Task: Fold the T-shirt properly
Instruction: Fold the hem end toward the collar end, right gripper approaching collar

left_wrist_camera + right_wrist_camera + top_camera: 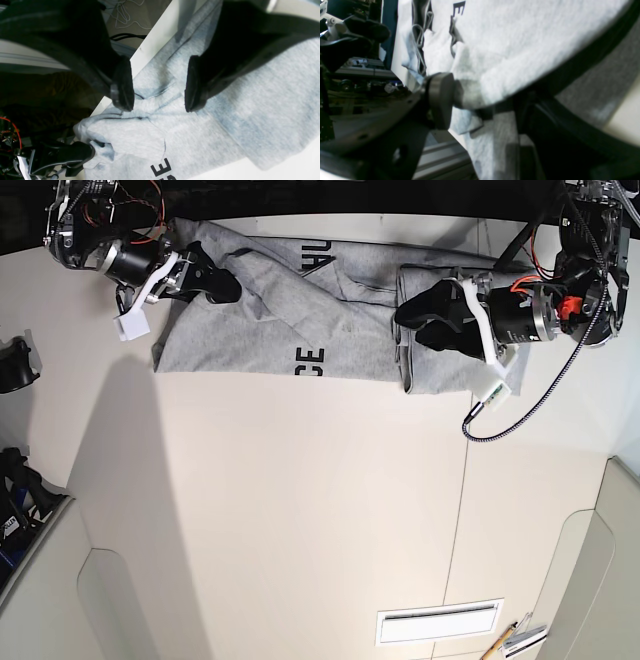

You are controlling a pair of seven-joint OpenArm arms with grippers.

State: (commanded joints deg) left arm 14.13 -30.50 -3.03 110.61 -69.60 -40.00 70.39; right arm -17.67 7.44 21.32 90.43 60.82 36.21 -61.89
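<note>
The heather-grey T-shirt (270,330) lies rumpled along the far edge of the white table (300,510), black lettering (311,361) facing up and its right part doubled over. My left gripper (157,85) hovers open just above that doubled part near the table edge, both fingers (123,82) apart with only cloth beneath them; the base view shows it too (412,320). My right gripper (465,105) is open around a bunched edge of the T-shirt at its left end (222,283). One of its fingers is hidden under cloth.
A black braided cable (510,410) loops onto the table beside the left arm. A white tag (132,325) hangs below the right arm. A black object (15,365) sits at the left edge. A slotted vent (437,622) lies near the front.
</note>
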